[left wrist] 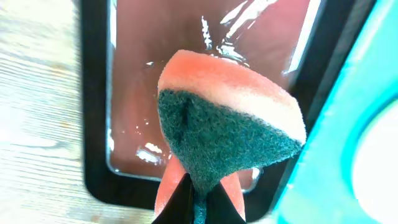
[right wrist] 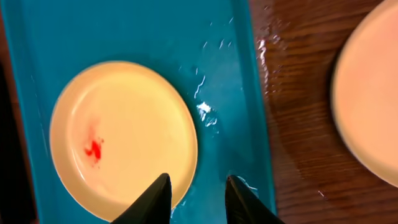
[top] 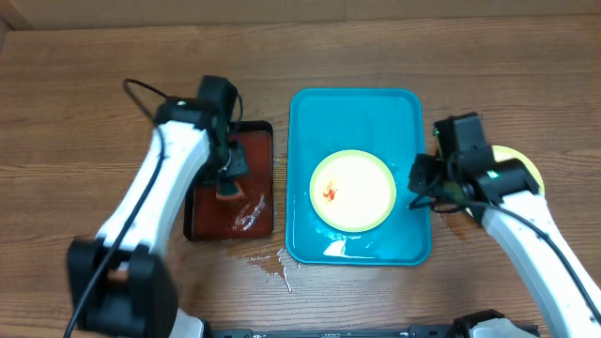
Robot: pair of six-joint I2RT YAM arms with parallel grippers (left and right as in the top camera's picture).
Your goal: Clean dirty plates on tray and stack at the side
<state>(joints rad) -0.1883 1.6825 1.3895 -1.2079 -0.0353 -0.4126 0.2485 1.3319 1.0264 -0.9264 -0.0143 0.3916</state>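
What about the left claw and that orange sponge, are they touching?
Touching. The left wrist view shows the left gripper shut on the sponge, its dark scouring side pinched to a point in the jaws.

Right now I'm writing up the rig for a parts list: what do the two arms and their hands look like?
Both the left arm and right arm have smooth white link covers with black joint housings. A thin black cable loops off the left arm. The left hand and right hand have black, tapering fingers.

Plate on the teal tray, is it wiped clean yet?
No, the plate on the teal tray carries a red smear left of its centre.
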